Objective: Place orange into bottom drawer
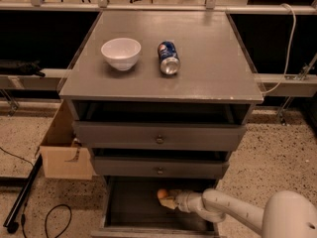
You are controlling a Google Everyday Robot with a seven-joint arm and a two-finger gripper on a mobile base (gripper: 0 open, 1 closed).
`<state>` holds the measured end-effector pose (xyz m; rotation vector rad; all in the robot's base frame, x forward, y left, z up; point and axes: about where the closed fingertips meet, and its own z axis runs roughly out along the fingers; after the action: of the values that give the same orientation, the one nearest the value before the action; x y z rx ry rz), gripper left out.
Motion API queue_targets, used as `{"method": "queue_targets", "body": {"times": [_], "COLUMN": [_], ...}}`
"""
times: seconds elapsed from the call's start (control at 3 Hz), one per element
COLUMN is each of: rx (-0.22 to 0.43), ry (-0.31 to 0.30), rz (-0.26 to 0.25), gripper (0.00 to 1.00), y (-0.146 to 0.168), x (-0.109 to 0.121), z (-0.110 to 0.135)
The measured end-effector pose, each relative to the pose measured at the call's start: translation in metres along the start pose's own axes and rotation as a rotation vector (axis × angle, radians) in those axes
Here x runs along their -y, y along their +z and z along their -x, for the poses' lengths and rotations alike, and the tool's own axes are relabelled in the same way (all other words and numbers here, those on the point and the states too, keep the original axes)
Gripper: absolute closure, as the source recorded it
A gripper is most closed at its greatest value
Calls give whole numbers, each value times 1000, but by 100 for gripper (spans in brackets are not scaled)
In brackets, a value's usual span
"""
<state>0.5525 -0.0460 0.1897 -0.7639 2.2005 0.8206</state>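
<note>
Camera view looks down on a grey three-drawer cabinet (158, 138) whose worktop (208, 68) carries a white bowl (121, 53) and, just to the right of it, a blue soda can (168, 57) lying on its side. The bottom drawer (129, 207) is pulled out, its dark inside showing. A white arm (233, 209) reaches in from the lower right. Its claw (167, 199) is inside that drawer, closed around the orange (162, 194), near the drawer's middle.
</note>
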Motion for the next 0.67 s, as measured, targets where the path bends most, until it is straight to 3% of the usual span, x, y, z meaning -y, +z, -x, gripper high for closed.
{"method": "queue_targets", "body": {"times": [0.33, 0.67], "rx": [-42, -42], "ry": [37, 37], "rz": [-28, -28], "gripper": [100, 97], "y": [22, 22], "x": [25, 25], "z": [-30, -30]}}
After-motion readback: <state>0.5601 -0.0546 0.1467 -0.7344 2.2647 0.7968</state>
